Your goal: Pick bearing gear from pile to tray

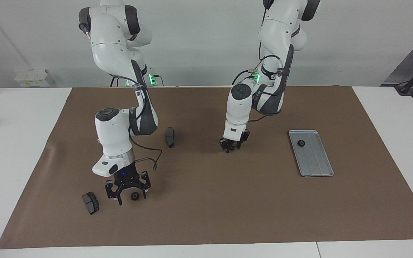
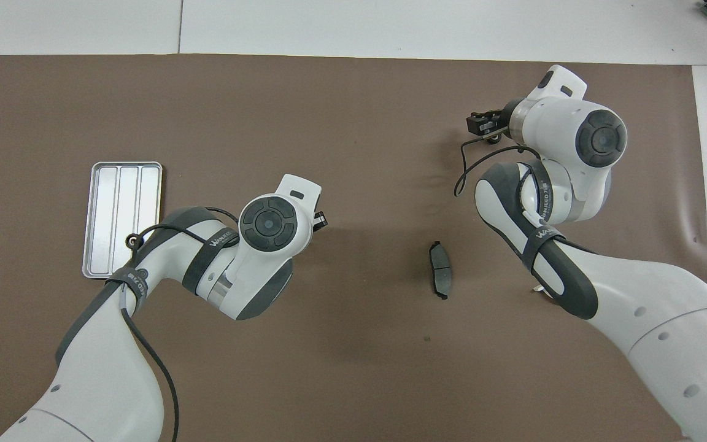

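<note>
1. Black round gear (image 1: 134, 196) on the brown mat (image 1: 228, 215), between the spread fingers of the right gripper (image 1: 128, 196), toward the right arm's end of the table.
2. Right gripper low over that gear, fingers apart on either side of it; contact with the gear not readable.
3. Dark grey brake pad (image 1: 90, 202) just beside the right gripper, flat on the mat, apart from the gear.
4. Second brake pad (image 1: 170, 137) nearer to the robots than the right gripper, well apart from it, beside the right arm's elbow.
5. Left gripper (image 1: 232, 146) hanging just over the bare mat near the table's middle, well apart from the gear; fingers about half open and closing, whether clamped on anything cannot be told.
6. Silver-grey grooved tray (image 1: 316, 161) toward the left arm's end of the table, well apart from both grippers, with one black gear in the tray (image 1: 300, 143) at its end nearer the robots.
</note>
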### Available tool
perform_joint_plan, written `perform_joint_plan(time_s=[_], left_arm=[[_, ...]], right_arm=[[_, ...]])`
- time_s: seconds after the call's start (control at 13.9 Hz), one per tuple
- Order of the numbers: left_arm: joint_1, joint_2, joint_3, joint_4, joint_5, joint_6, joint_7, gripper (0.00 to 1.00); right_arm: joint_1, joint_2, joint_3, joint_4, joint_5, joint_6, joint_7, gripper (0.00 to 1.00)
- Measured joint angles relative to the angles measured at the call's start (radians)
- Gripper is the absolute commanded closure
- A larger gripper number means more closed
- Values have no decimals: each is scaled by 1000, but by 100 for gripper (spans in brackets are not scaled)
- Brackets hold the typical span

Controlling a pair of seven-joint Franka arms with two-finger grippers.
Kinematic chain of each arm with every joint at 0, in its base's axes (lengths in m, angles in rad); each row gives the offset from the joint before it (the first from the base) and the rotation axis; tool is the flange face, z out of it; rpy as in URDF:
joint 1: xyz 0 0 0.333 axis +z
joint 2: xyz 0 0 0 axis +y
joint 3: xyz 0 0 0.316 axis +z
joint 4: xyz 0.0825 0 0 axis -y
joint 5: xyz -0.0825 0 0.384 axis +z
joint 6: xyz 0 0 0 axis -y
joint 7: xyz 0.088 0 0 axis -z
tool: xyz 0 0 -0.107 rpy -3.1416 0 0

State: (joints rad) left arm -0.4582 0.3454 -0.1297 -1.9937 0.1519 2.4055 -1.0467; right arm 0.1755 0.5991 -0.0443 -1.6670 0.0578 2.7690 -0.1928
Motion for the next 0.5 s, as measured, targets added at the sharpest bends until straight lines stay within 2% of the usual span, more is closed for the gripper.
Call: perform_joint_plan(time_s=[0.14, 0.36, 0.5], left_arm=[[0, 0, 0, 0, 0, 0, 0, 100], [0, 0, 1, 2, 0, -6, 0, 100], [12, -13, 9, 29, 2, -69, 20, 100]], right_arm=[[-8, 6, -1, -18, 0, 0, 1, 16], [-29, 11, -1, -46, 0, 0, 1, 24], [-29, 11, 0, -54, 0, 0, 1, 29]])
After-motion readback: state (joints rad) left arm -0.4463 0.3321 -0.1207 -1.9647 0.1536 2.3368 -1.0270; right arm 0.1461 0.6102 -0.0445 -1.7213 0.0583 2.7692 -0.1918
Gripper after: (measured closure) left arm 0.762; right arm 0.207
